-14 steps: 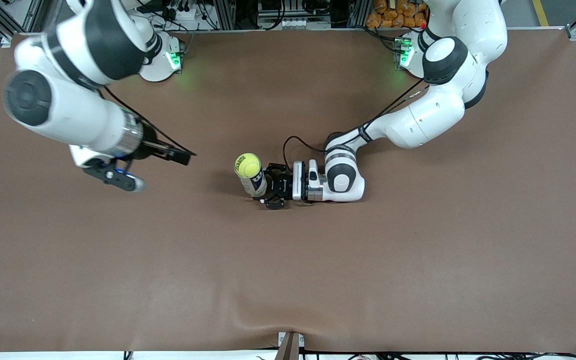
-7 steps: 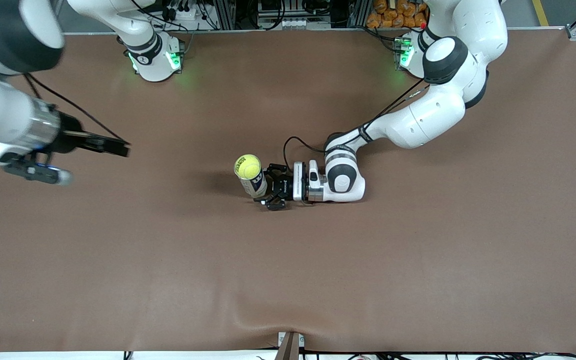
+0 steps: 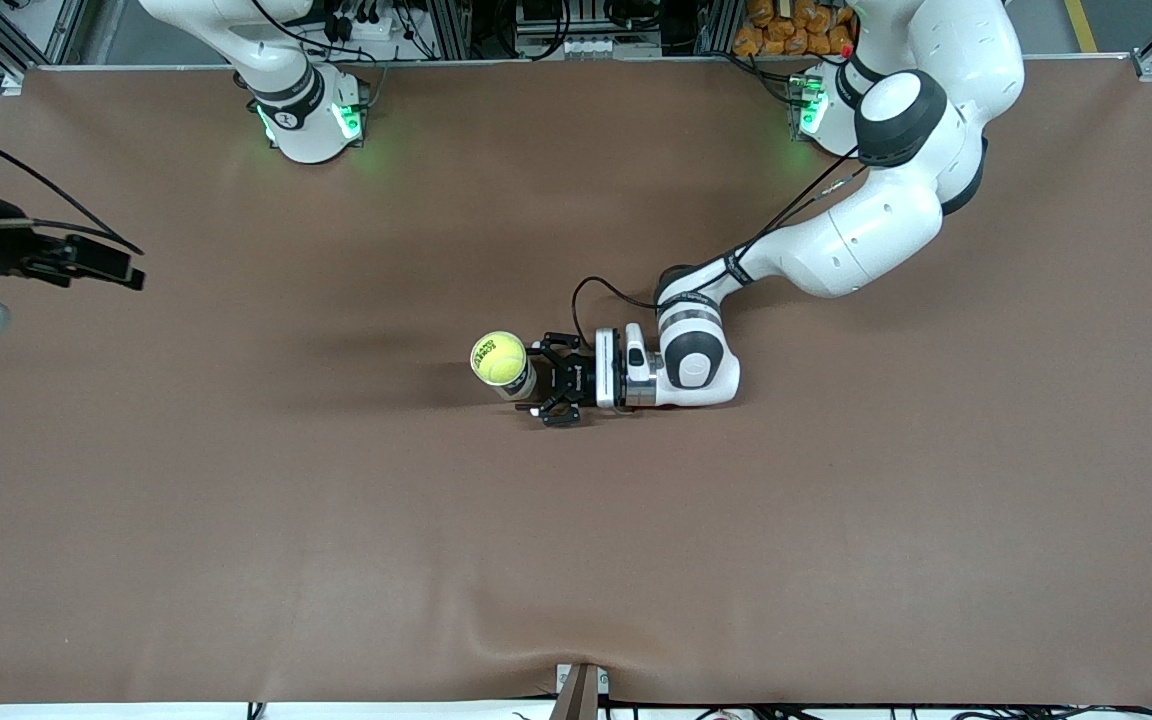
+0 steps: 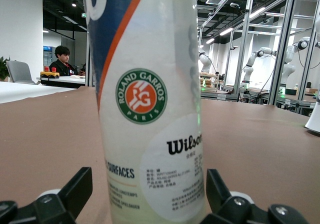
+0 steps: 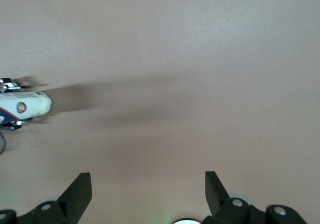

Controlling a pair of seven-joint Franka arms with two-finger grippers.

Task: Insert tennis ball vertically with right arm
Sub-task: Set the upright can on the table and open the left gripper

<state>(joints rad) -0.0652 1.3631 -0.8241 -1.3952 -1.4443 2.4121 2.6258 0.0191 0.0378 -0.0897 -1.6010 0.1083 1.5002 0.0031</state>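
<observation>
We see the tennis ball (image 3: pixel 497 359) sitting in the mouth of an upright can (image 4: pixel 150 104) near the middle of the brown surface (image 3: pixel 576 560). The can's label reads "ROLAND GARROS PARIS", "Wilson" and "SURFACES"; the finer print is too small to read. The left pincer (image 3: pixel 553 392) lies low beside the can, fingers (image 4: pixel 75 191) spread to either side and seemingly just clear of it. The right pincer (image 5: pixel 148 191) hangs spread wide over the right arm's end of the surface.
</observation>
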